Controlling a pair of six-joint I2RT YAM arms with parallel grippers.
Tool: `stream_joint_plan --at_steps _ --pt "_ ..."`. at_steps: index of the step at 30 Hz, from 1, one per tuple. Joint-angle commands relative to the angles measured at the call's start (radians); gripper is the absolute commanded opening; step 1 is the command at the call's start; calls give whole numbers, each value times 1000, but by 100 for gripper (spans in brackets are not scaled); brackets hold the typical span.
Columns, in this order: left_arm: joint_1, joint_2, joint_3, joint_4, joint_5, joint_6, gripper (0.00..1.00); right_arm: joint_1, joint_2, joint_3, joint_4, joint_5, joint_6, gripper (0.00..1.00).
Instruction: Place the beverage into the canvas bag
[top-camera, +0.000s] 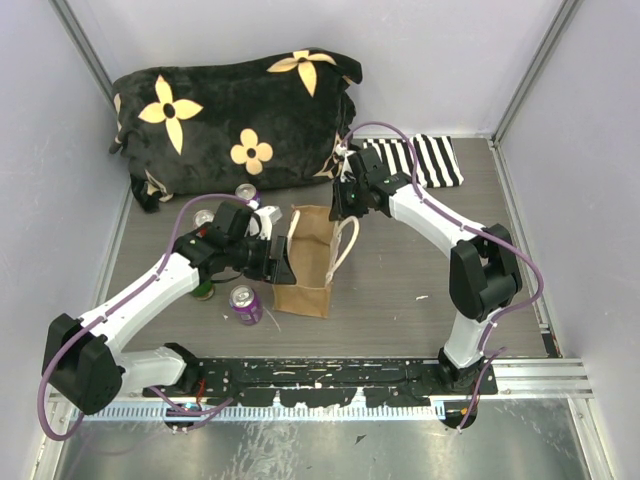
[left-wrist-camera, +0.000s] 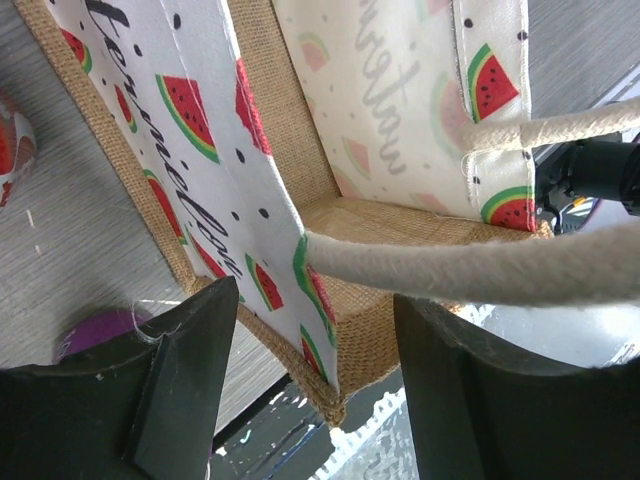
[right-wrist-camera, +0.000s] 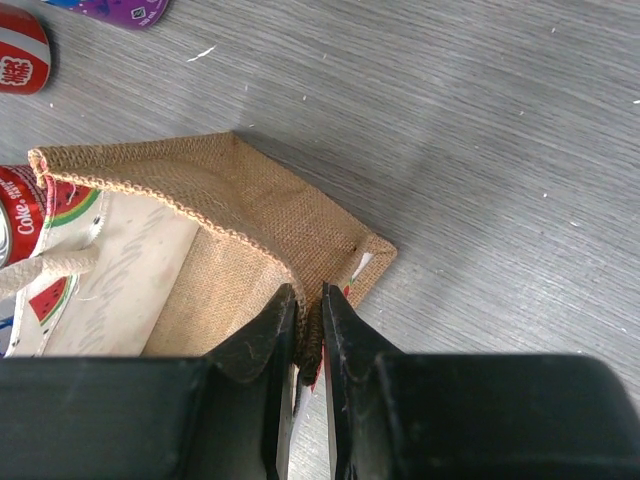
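The tan canvas bag (top-camera: 312, 262) with cream handles stands mid-table, its mouth open. My right gripper (top-camera: 345, 203) is shut on the bag's burlap rim (right-wrist-camera: 300, 262) at the far side. My left gripper (top-camera: 282, 264) is open at the bag's left side; a bag corner (left-wrist-camera: 350, 345) and a cream handle (left-wrist-camera: 470, 268) lie between its spread fingers. No can is held. A purple can (top-camera: 245, 304) stands just left of the bag's front and shows in the left wrist view (left-wrist-camera: 95, 331).
More cans stand left of the bag: one with a silver top (top-camera: 247, 193), another (top-camera: 205, 218), a green one (top-camera: 205, 291). Red cola cans (right-wrist-camera: 20, 52) show beside the bag. A black flowered blanket (top-camera: 235, 115) lies at the back and a striped cloth (top-camera: 425, 160) at back right.
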Motion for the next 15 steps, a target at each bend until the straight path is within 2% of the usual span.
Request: stream_joint_plan --at_steps 1,4,11,15 --pt "3 -9 -25 55 44 -25 71 3 -1 64 -22 61 -39 11" --pt "3 -2 -26 66 49 -30 70 3 -1 90 -42 92 -53 15" --pt "4 16 -30 98 58 -45 71 4 6 105 -56 97 -67 33" --pt "3 21 -32 107 77 -52 71 10 17 108 -50 80 -71 35"
